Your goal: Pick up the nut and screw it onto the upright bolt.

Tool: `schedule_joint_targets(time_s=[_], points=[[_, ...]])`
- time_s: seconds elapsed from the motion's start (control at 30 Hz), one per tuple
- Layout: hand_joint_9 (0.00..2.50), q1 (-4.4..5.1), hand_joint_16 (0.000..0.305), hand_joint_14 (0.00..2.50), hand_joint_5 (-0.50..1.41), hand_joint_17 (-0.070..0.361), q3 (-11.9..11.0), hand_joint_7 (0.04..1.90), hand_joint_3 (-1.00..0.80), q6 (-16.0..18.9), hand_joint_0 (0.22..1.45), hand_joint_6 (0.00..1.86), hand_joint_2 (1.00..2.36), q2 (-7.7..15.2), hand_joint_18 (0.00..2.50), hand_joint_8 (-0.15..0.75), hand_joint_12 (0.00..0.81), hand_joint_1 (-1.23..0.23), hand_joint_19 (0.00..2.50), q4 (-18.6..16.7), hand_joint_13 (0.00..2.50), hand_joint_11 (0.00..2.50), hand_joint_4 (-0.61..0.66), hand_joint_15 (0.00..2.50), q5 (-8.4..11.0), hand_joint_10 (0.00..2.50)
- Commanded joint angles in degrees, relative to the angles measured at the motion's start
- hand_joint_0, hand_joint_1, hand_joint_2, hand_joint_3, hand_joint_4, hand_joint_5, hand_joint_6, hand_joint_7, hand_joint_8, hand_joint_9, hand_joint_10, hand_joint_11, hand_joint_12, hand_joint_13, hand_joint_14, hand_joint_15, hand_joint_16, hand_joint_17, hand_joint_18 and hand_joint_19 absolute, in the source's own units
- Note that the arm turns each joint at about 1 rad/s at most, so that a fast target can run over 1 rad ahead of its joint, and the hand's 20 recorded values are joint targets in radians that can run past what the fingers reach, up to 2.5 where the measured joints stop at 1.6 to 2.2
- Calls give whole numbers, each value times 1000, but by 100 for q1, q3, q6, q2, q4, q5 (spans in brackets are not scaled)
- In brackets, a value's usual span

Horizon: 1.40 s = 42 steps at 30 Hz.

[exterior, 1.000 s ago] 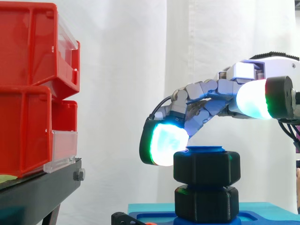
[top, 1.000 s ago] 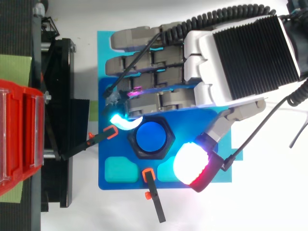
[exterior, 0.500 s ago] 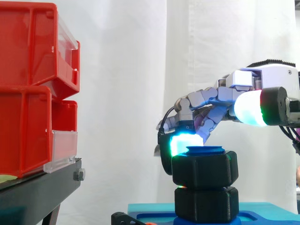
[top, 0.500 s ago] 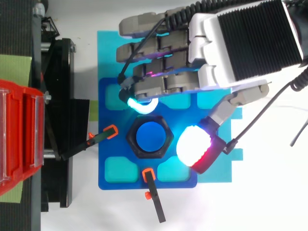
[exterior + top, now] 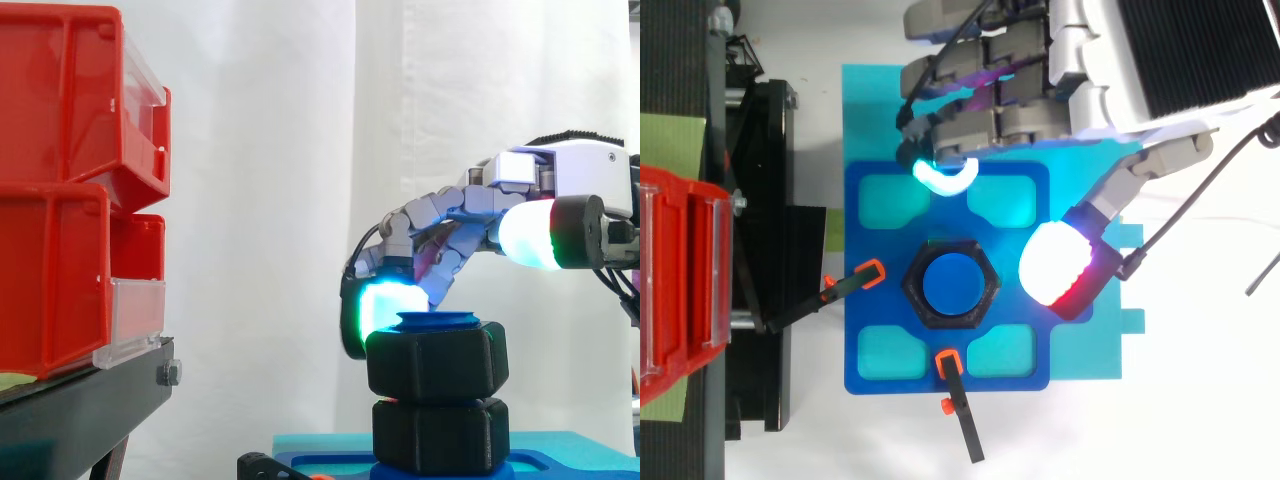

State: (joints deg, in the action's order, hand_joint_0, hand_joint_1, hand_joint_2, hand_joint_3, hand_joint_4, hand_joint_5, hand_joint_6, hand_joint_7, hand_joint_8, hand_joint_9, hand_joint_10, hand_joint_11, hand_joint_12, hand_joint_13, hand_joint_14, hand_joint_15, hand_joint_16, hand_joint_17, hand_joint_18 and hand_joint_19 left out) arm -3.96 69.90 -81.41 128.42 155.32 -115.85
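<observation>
A black hex nut (image 5: 435, 360) sits high on the upright blue bolt (image 5: 438, 321), above a second black hex piece (image 5: 440, 435) at the bolt's foot. From above, the nut (image 5: 915, 288) rings the bolt's blue top (image 5: 951, 283) in the middle of the blue base plate (image 5: 855, 300). My hand (image 5: 1040, 90) hovers over the plate's far edge, open, with arched fingers holding nothing. One cyan fingertip (image 5: 940, 178) is clear of the nut. The white-red thumb pad (image 5: 1055, 265) hangs to the nut's right, apart from it. The side view has that fingertip (image 5: 385, 300) level with the bolt's top.
Red bins (image 5: 60, 200) are stacked on a black stand (image 5: 90, 400) at the left. Two black clamps with orange tips (image 5: 870, 272) (image 5: 948, 362) hold the plate at its left and near edges. A lighter cyan board (image 5: 1090, 340) lies under the plate.
My hand has drawn back from the nut toward the plate's far edge; the cyan fingertip left the nut's rim and the thumb pad moved away too. The nut stays on the bolt.
</observation>
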Motion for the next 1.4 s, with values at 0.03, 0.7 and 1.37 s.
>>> schedule_joint_targets(time_s=[0.03, 0.7, 1.37], points=[[740, -34, 27, 0, -117, 61, -12, 769, -500, 12, 486, 503, 1000, -1, 264, 247, 262, -75, 0, -169, 530, 0, 210, 0, -43, 0], [591, 326, 33, 0, -140, 75, 15, 652, -500, 12, 472, 502, 1000, 8, 175, 228, 288, -36, 0, -459, 415, 0, 199, 0, 45, 0], [623, 537, 33, 0, -118, 74, 472, 764, -500, 187, 476, 503, 1000, 17, 193, 246, 295, -46, 0, -1109, 431, 0, 207, 0, 353, 0]])
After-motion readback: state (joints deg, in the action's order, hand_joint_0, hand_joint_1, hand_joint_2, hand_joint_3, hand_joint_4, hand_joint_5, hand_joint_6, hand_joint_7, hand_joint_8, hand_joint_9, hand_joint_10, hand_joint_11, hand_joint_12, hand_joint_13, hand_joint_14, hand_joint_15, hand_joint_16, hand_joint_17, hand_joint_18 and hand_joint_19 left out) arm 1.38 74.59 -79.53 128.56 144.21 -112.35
